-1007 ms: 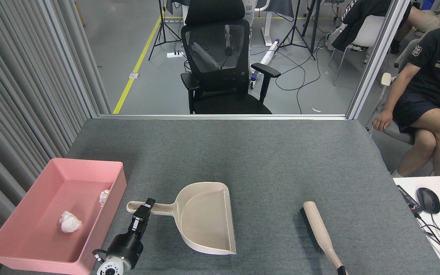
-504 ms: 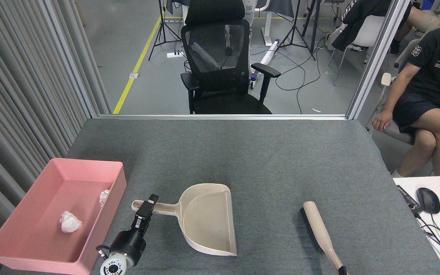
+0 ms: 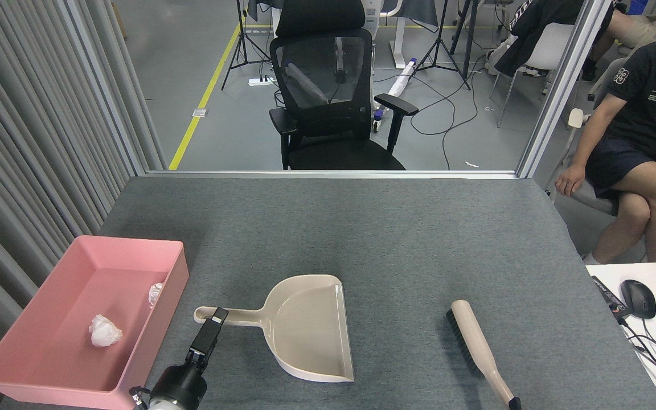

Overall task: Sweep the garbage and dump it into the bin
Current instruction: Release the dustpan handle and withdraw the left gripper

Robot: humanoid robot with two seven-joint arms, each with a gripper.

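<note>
At far left on the grey counter point(image 3: 396, 239) sits the pink bin point(image 3: 175, 285), with both balls of garbage inside: one point(image 3: 104, 331) on the floor of it, one point(image 3: 155, 294) against its right wall. Just right of the bin, the left hand point(image 3: 209, 330) points at the end of the beige dustpan point(image 3: 305, 327) handle; seen end-on and dark, I cannot tell whether its fingers are spread or pressed together. Further right, well apart, lies a brush point(image 3: 479, 350). A black office chair point(image 3: 328, 97) stands beyond the counter.
</note>
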